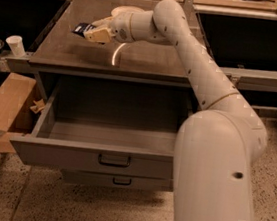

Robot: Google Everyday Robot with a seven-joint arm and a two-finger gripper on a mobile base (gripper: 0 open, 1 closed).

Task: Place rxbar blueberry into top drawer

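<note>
Camera view shows the gripper (92, 32) at eleven o'clock, just over the bench (149, 63), holding the snack bar (81, 28) tight. Picking up looks done. The drawer (72, 156) sits open at six o'clock, and the bar is not in it yet.

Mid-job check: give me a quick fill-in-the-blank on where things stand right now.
1. The claw grips the ___ above the counter.
2. The top drawer stands ___.
3. A cup sits off the counter, near the picture's ___ edge.
Missing words: bar; open; left.
</note>
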